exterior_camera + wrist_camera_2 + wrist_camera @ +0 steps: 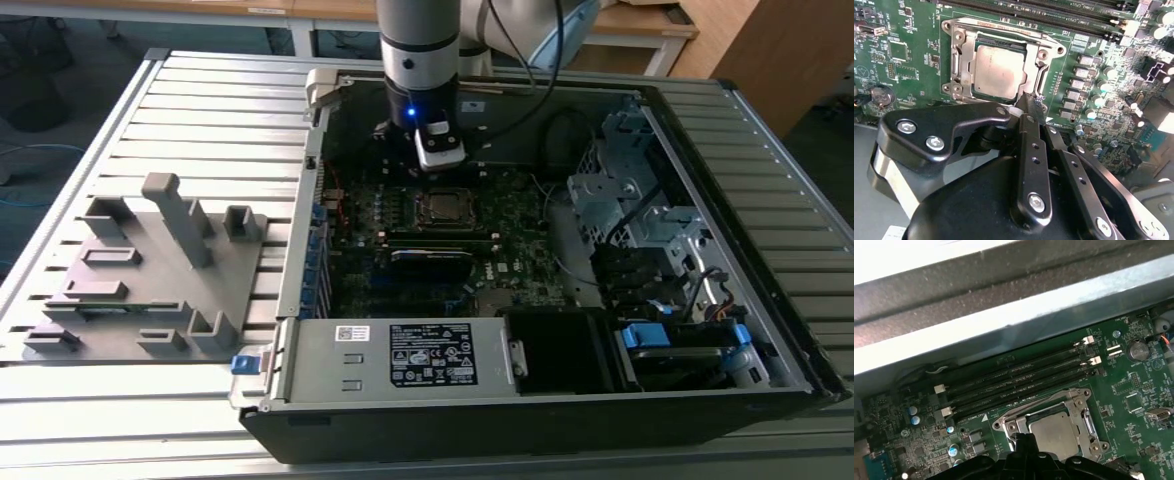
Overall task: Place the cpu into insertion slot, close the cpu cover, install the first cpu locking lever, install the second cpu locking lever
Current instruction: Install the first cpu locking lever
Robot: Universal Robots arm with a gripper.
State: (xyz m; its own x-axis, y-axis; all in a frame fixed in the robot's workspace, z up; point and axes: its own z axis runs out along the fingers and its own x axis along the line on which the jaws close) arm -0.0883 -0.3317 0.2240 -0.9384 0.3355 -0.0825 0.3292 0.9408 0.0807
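Exterior view: even, diffuse overhead light; the ribbed surface (174,110) reads pale and bright, while the open case interior (454,240) below the hand (442,160) lies in soft shadow. A small blue lamp (412,112) glows on the arm above the hand. Second wrist view: the cpu (1000,70) just beyond the hand (1030,107) shows a dull sheen; the black hand linkage nearest the lens is slightly soft. First wrist view: the case wall (1004,315) far from the hand (1025,442) is washed out, nearly white, and blurred.
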